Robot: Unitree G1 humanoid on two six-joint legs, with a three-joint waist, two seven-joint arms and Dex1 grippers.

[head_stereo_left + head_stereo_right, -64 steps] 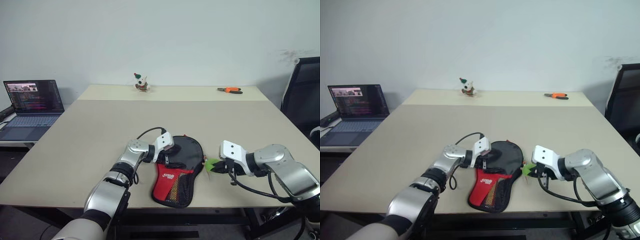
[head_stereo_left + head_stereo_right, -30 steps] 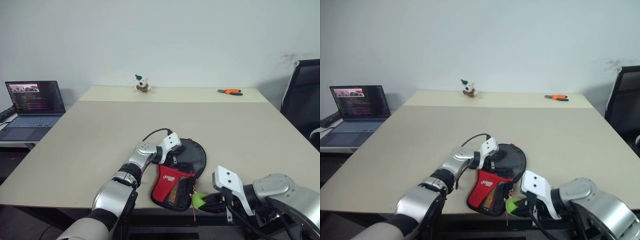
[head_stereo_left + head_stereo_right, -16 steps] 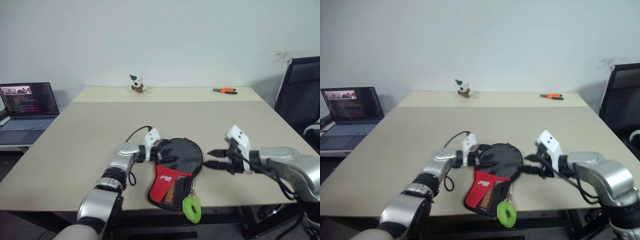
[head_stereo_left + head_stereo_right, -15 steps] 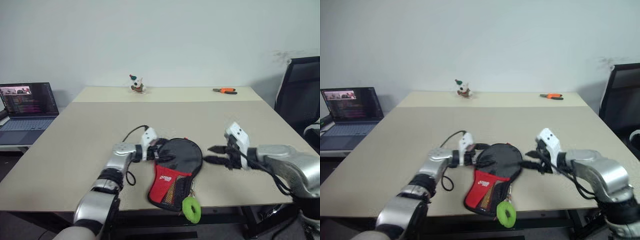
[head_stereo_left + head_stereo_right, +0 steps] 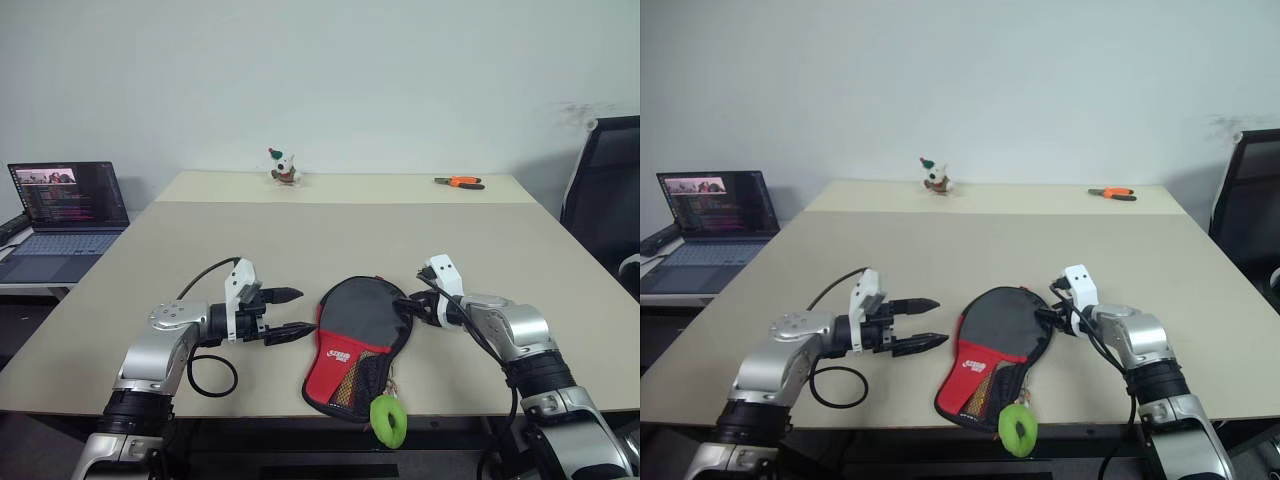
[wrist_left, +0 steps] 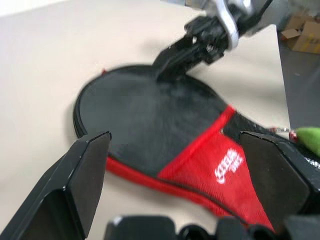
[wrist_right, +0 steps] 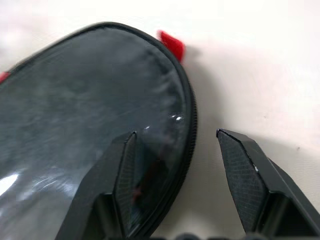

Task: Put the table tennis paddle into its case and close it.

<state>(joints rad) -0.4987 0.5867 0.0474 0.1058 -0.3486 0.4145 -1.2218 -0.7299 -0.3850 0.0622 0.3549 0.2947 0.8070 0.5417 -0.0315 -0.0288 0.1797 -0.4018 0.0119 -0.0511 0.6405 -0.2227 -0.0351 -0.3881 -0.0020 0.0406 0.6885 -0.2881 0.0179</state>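
One case lies near on the beige desk; left tool gapes empty, right tool half-open straddles its rim. One laptop left.

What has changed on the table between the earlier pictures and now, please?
The left gripper has come off the case and drawn back to its left, fingers open. The right gripper let go of the green ring, which now hangs at the table's front edge, and has reached to the case's round end, fingers open astride the rim. The case, laptop, figurine and pliers stayed put.
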